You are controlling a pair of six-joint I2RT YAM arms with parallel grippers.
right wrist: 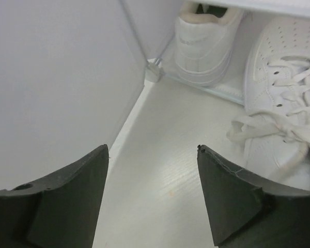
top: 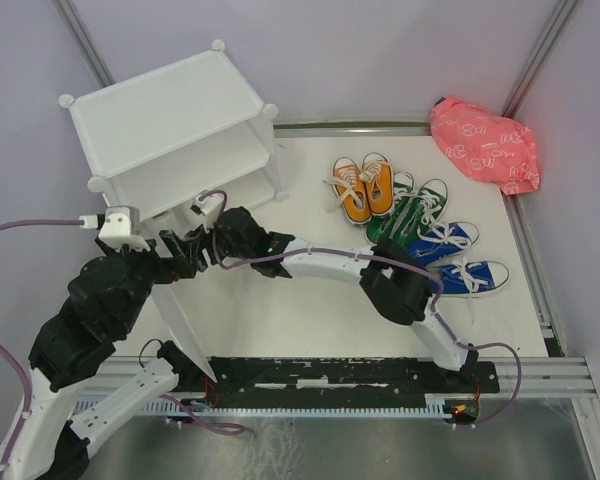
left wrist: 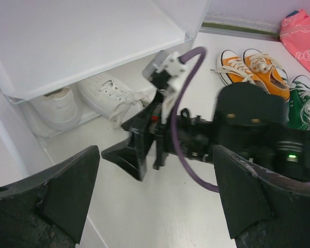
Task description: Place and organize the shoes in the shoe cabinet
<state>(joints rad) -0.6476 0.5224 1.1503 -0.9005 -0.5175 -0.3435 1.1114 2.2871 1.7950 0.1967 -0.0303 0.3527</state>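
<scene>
The white shoe cabinet (top: 170, 105) stands at the back left. Two white shoes sit in its lower compartment, one with loose laces (left wrist: 106, 93) and one further in, heel outward (left wrist: 54, 106). My right gripper (right wrist: 152, 150) is open and empty at the mouth of that compartment, with the laced white shoe (right wrist: 284, 98) just to its right, apart from the fingers. My left gripper (left wrist: 155, 199) hangs open and empty over the table in front of the cabinet, facing the right gripper (left wrist: 125, 154). Orange (top: 365, 187), green (top: 415, 210) and blue (top: 460, 258) shoes lie on the table at right.
A pink patterned bag (top: 485, 145) lies in the back right corner. The cabinet's side wall (right wrist: 57, 77) stands close on the right gripper's left. The right arm (top: 330, 262) stretches across the table's middle with a purple cable along it.
</scene>
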